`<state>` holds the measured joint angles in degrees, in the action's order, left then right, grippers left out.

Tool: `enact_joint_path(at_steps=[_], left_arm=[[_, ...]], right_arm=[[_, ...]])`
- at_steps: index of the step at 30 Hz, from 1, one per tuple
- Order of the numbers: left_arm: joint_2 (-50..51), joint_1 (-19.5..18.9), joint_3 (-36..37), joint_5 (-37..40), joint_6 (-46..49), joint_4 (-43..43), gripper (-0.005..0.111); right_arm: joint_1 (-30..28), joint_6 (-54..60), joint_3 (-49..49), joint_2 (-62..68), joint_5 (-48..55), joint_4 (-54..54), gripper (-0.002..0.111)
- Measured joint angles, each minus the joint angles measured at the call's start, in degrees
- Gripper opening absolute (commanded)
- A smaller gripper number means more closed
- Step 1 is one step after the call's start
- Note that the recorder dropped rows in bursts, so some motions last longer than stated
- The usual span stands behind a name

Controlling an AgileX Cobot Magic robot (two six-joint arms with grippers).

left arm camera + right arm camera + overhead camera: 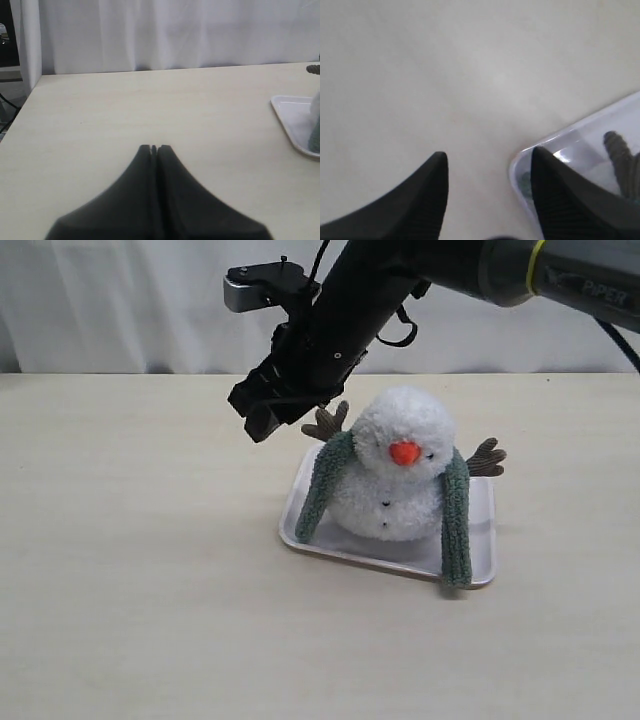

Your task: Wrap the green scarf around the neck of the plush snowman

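A pale wooden table [120, 620] stands before white curtains [100, 300].

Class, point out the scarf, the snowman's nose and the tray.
scarf [457, 525]: exterior view, middle of its right hanging strip.
nose [404, 452]: exterior view, its orange middle.
tray [400, 555]: exterior view, bare front part.

Scarf [457, 510]: middle stretch hidden behind the snowman [392, 502] head; cannot tell how it lies at the back.
Left wrist view: tray [294, 120] cut by edge, snowman a blurred sliver.
Right wrist view: tray corner only; twig arm [618, 150] blurred.
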<state>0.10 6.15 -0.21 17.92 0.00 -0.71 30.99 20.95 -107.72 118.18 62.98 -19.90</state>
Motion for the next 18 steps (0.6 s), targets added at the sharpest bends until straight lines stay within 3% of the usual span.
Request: enact_joint_path(at_steps=[4, 7, 14, 18], left_arm=[[0.0, 0.0, 0.0, 0.0, 0.0, 0.0, 0.0], [0.0, 0.0, 0.0, 0.0, 0.0, 0.0, 0.0], [0.0, 0.0, 0.0, 0.0, 0.0, 0.0, 0.0], [0.0, 0.0, 0.0, 0.0, 0.0, 0.0, 0.0]], right_arm=[[0.33, 4.33, 0.47, -0.05, 5.49, -2.0, 0.048], [2.3, 6.59, 1.76, -0.05, 6.05, 3.21, 0.048], [13.25, 9.66, 6.51, -0.05, 4.53, 33.57, 0.048], [18.45, 17.59, 10.01, -0.05, 0.38, 45.62, 0.048]])
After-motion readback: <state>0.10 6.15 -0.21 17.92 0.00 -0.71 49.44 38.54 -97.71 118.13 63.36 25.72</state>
